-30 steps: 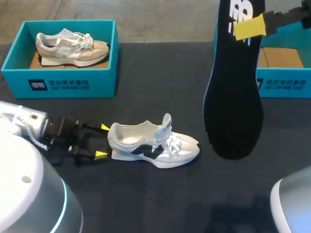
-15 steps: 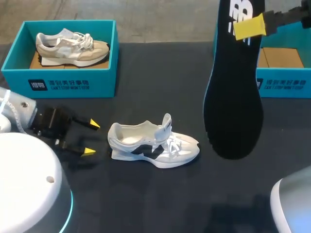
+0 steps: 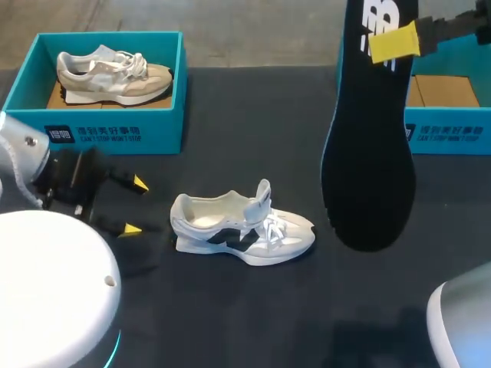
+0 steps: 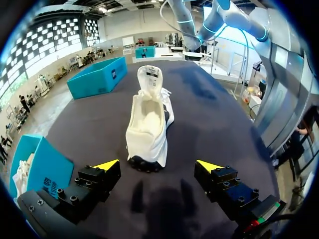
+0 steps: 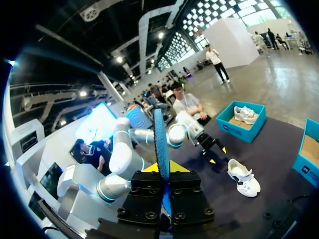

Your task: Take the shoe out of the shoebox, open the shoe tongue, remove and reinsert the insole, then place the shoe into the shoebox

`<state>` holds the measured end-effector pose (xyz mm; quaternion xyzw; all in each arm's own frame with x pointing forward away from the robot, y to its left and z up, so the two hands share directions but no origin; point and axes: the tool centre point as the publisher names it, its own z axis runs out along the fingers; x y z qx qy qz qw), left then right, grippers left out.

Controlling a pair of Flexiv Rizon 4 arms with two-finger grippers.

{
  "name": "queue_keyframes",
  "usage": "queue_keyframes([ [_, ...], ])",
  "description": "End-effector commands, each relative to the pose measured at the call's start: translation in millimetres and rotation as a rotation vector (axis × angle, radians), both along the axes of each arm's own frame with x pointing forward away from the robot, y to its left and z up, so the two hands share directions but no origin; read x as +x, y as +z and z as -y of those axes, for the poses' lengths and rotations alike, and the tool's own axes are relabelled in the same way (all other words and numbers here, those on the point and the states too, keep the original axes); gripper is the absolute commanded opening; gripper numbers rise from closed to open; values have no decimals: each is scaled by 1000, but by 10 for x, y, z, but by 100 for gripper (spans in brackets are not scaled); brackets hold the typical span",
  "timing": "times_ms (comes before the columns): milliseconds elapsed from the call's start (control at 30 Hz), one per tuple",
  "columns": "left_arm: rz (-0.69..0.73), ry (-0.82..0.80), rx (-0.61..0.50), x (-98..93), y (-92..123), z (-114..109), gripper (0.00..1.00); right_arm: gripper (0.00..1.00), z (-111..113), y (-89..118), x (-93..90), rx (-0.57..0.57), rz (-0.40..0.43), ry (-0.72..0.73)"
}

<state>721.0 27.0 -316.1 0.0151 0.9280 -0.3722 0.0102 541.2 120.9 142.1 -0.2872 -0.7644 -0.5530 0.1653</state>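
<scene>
A white shoe with black stripes (image 3: 245,226) lies on its sole mid-table, tongue (image 3: 263,195) raised and toe pointing right. My left gripper (image 3: 134,205) stands open a short way left of the heel, touching nothing. In the left wrist view the shoe (image 4: 149,124) lies ahead of that gripper (image 4: 159,164), heel nearest. High over the table's right side, my right gripper (image 3: 393,42) is shut on the black insole (image 3: 372,153), which hangs down. Seen from the right wrist, the insole (image 5: 160,144) stands edge-on between the fingers of the right gripper (image 5: 163,172), with the shoe (image 5: 244,177) far below.
A teal shoebox (image 3: 27,115) at the back left holds a beige shoe (image 3: 115,77). A second teal shoebox (image 3: 453,126) at the back right shows only a cardboard floor, partly hidden behind the insole. Dark tabletop lies bare in front of the white shoe.
My left gripper has drawn back leftward from the shoe's heel, staying open. The shoe, the right arm and the insole have not moved.
</scene>
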Motion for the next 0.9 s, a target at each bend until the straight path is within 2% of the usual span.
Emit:
queue_keyframes([
  [33, -25, -9, 194, 35, 174, 31, 100, 0, -15, 24, 15, -6, -3, 1],
  [333, -30, -79, 363, 154, 326, 305, 100, 0, -15, 24, 15, -6, -3, 1],
  [667, 23, -129, 432, 402, 452, 673, 100, 0, -15, 24, 15, -6, -3, 1],
  [900, -10, -161, 481, 389, 412, 710, 100, 0, -15, 24, 15, -6, -3, 1],
])
